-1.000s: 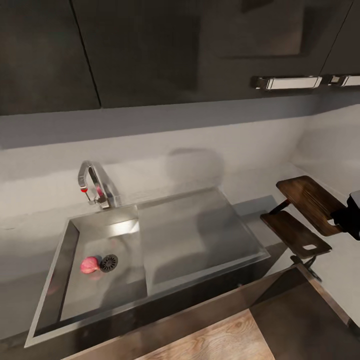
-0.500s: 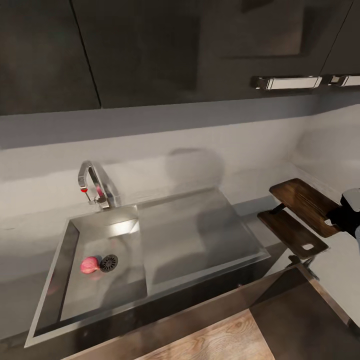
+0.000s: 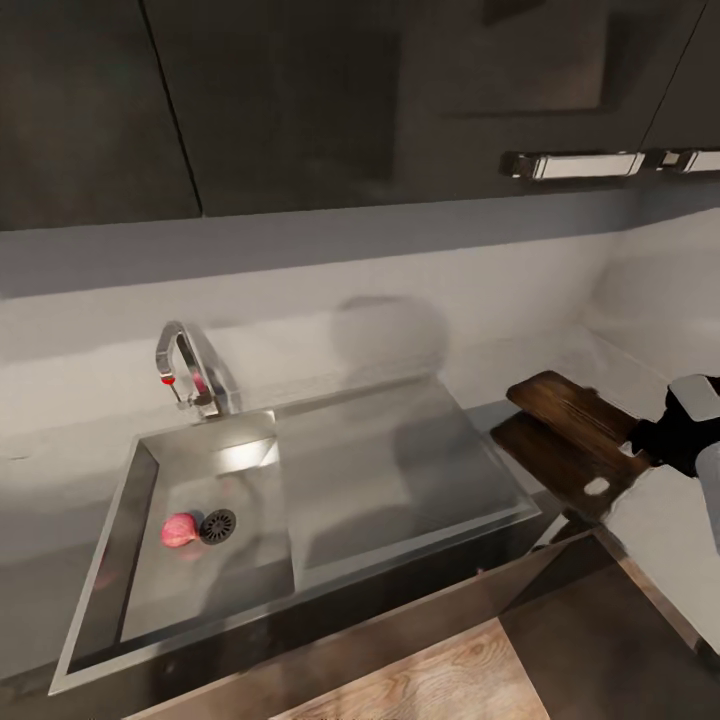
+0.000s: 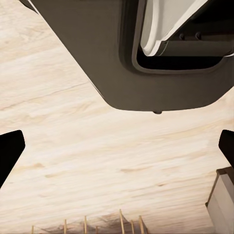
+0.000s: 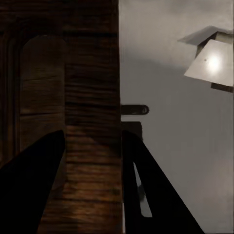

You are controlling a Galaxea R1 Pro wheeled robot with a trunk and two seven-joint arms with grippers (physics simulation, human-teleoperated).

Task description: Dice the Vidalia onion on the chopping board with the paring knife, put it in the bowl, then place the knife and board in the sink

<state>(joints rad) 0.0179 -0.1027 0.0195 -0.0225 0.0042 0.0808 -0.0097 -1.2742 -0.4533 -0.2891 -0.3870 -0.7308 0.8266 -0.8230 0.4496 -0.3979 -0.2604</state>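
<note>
Barely begun: pink round onion (image 3: 178,529) in steel sink (image 3: 330,560) lower left, right gripper (image 3: 652,440) grasping dark brown wooden chopping board (image 3: 570,405) mid-right.

Right arm enters the head view at the right edge, forearm pale, wrist dark. Right gripper (image 3: 640,445) is clamped on the end of the chopping board (image 3: 575,410), one dark finger (image 5: 39,185) on each face of it. Left gripper (image 4: 117,151) points downward, fingers spread wide with nothing between them.
</note>
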